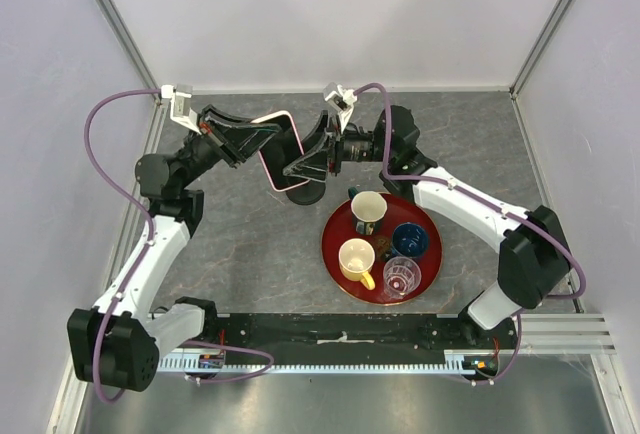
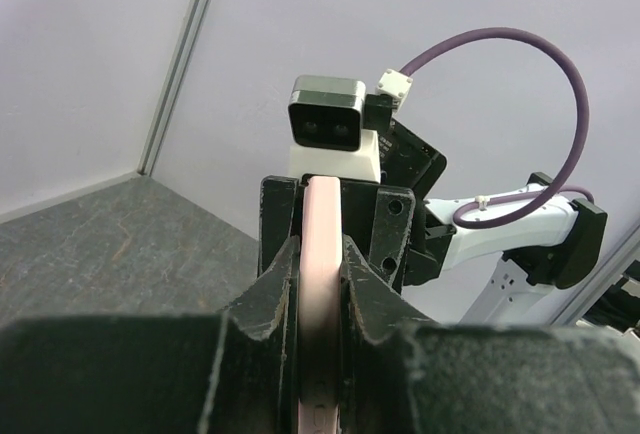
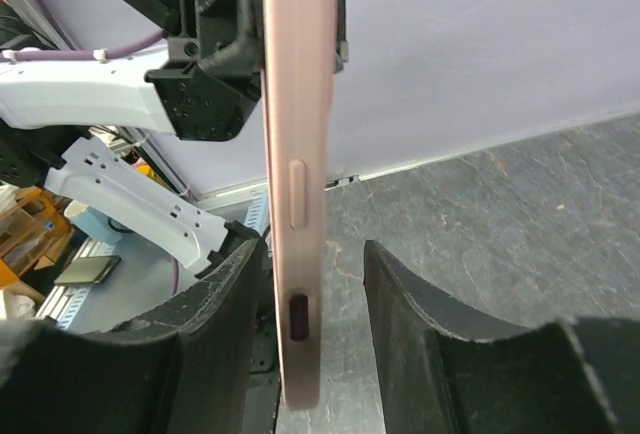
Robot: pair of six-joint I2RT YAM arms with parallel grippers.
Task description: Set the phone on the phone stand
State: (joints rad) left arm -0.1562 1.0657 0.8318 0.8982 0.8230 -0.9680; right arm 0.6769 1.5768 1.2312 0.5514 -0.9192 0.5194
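The phone [image 1: 283, 157], black screen with a pink rim, is held on edge in the air at the back middle of the table. My left gripper [image 1: 270, 136] is shut on its left end; in the left wrist view the pink edge [image 2: 322, 204] sits clamped between the left gripper's [image 2: 320, 249] fingers. My right gripper [image 1: 312, 151] is open around the phone's other end; in the right wrist view the phone [image 3: 293, 104] hangs between the right gripper's [image 3: 312, 249] spread fingers, close to the left finger and clear of the right one. The black phone stand [image 1: 308, 194] shows its round base just below the phone.
A round red tray [image 1: 331, 247] lies right of the stand, holding a cream cup [image 1: 368, 211], a yellow cup [image 1: 356, 258], a blue cup [image 1: 410, 241] and a clear glass [image 1: 401, 276]. White walls enclose the grey table on three sides.
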